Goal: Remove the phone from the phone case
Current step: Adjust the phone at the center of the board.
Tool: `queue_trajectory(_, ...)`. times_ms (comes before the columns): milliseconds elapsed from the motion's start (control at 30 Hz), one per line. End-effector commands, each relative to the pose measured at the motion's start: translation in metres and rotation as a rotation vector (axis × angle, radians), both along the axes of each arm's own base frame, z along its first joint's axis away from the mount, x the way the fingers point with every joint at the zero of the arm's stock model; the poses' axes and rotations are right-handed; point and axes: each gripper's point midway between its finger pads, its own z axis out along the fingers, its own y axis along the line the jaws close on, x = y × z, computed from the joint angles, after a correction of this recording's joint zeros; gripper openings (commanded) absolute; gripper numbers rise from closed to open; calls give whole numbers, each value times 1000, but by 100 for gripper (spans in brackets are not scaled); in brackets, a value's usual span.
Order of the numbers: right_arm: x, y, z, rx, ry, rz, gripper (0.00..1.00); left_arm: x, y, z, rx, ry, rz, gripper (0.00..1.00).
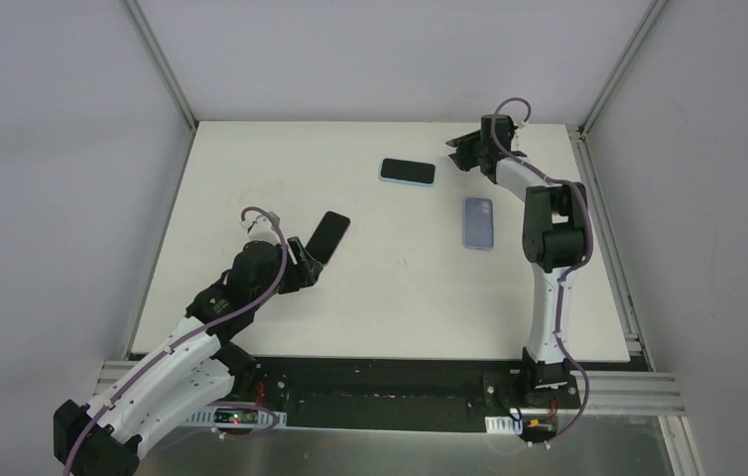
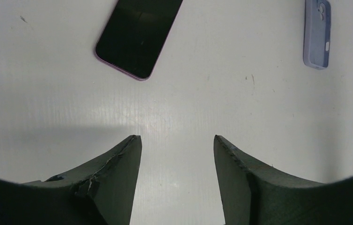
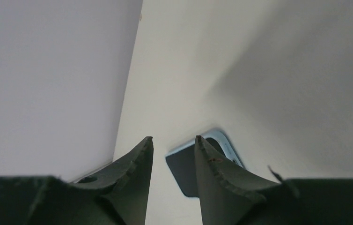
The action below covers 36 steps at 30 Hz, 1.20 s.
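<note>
Left jaws stand parted, short of phone (image 2: 138, 35).

White table (image 1: 390, 297), faintly scuffed. I count three things lying flat on it, none touching: a purple-edged phone (image 1: 328, 236), dark screen up, left of centre; a blue-rimmed phone (image 1: 408, 172) toward the far edge; a lavender case (image 1: 478, 222), back up, right of centre.
</note>
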Motion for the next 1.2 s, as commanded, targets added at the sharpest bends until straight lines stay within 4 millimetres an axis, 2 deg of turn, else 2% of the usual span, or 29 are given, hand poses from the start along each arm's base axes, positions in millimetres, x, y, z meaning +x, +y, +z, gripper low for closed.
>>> queue_trajectory(0,32,3,33,115,-43,-46,41,4,-5,9,-79,-51,16,58)
queue_trajectory(100,41,6,28,133,-18,-52,41,6,-4,11,-77,-59,27,58)
queue_trajectory(167,43,8,15,137,23,-54,40,7,-4,9,-70,-52,28,58)
queue_trajectory(400,39,18,-12,129,100,-28,40,8,-8,3,-78,-29,27,58)
queue_trajectory(567,26,30,-29,108,153,19,41,7,-9,2,-86,-28,19,58)
queue_trajectory(700,13,47,-36,110,179,72,41,3,-10,2,-102,-29,12,57)
queue_trajectory(833,-4,52,-49,100,213,90,42,0,-10,4,-119,-42,7,57)
queue_trajectory(1000,-25,55,-51,92,224,111,41,-3,-11,4,-135,-43,-3,57)
queue_trajectory(1167,-56,64,-51,62,240,169,41,-6,-14,1,-153,-34,-16,57)
